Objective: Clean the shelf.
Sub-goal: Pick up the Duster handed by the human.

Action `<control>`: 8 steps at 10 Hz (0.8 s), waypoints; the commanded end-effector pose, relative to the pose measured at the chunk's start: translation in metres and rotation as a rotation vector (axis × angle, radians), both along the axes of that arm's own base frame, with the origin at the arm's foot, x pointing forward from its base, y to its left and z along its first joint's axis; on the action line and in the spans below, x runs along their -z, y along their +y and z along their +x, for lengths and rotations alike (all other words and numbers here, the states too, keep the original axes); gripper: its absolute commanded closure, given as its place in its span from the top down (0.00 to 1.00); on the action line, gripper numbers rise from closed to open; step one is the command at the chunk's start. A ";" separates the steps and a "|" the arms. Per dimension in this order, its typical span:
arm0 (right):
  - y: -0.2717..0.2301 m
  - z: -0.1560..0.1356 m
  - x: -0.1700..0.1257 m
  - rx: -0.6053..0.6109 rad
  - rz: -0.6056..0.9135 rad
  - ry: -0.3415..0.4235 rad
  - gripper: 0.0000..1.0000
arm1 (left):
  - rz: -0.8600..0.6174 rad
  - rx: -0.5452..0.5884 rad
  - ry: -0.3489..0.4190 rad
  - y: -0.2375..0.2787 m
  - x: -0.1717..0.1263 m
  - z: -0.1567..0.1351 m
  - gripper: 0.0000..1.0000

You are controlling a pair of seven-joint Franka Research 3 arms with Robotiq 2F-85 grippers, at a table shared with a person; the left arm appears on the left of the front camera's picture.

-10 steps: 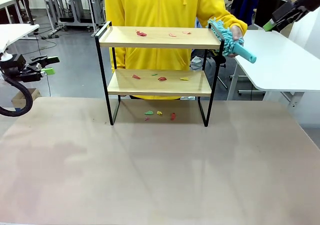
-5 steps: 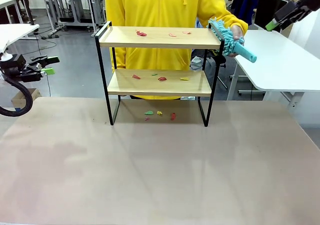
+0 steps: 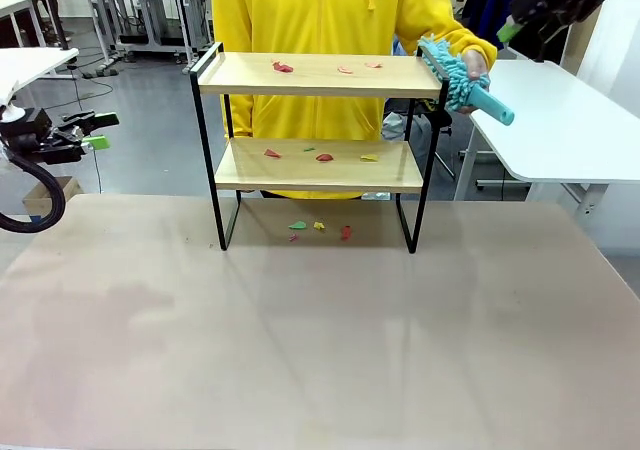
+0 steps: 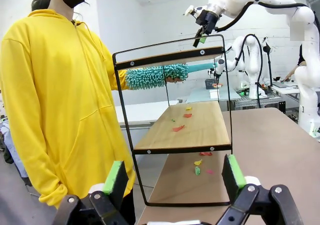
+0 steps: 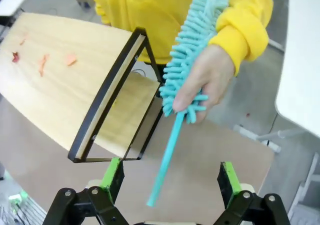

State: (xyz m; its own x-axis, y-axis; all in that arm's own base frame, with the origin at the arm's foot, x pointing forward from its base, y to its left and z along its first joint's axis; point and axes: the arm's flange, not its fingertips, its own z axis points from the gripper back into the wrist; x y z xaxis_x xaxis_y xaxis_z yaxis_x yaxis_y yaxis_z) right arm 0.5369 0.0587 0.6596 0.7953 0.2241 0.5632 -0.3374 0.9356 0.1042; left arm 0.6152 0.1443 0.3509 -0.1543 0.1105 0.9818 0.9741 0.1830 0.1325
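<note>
No text, label, brand, number or sign can be read in any view.
</note>
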 end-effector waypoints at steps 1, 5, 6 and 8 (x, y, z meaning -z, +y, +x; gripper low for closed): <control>0.010 -0.023 0.013 0.107 -0.006 0.023 1.00 | 0.005 -0.001 -0.008 0.000 -0.002 -0.001 1.00; 0.035 -0.036 0.050 0.144 -0.040 0.000 1.00 | 0.005 -0.001 -0.008 0.000 -0.002 -0.001 1.00; 0.039 -0.036 0.057 0.147 -0.050 -0.002 1.00 | 0.005 -0.001 -0.008 0.000 -0.002 -0.001 1.00; 0.046 -0.031 0.073 0.145 -0.077 0.006 1.00 | 0.005 -0.001 -0.008 0.000 -0.002 -0.001 1.00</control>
